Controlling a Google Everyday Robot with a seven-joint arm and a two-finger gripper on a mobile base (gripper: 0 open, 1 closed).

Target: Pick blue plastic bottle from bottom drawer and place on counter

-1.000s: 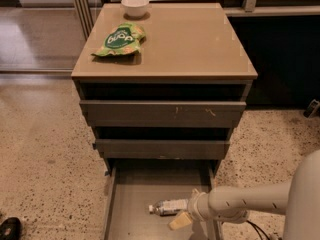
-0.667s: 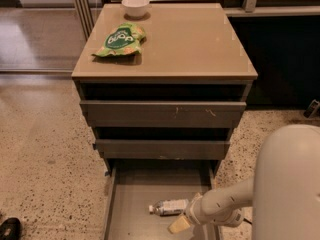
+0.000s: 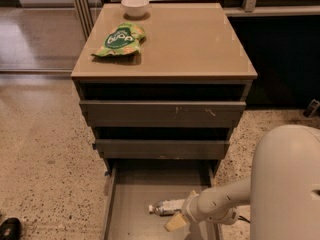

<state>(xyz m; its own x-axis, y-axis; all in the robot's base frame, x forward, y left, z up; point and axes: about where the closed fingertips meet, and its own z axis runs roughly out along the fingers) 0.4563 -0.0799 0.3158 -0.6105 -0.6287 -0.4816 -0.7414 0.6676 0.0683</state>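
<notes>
Camera view shows the blue plastic bottle [image 3: 167, 207] lying on its side on the floor of the bottom drawer [image 3: 135, 194], in the front half of that drawer and about midway between its side walls. Its long axis runs across the drawer, nearly parallel to the drawer front. The white cap points at the drawer's left wall, and the base points right and disappears under my wrist.

My gripper [image 3: 176, 219] sits low inside the same drawer, right at the base end of the bottle and just on its front side. A tan pad shows beside the body, touching it or very nearly so. The gripper is spread, not closed or already pinching the bottle. My arm [image 3: 225, 199] reaches in from the drawer's right front corner.

I judge that the next move turns on this alignment. The bottle lies nearly in line with my arm, so I need to close across its narrow width, not along its length.

Directly above the bottom drawer, the middle drawer [image 3: 162, 148] and top drawer [image 3: 162, 113] are slightly open. Higher still is the counter [image 3: 190, 39], with a green snack bag [image 3: 120, 39] and a white bowl [image 3: 135, 6] above the drawer's left side. The part above its right side is bare, so I would put the bottle there.
</notes>
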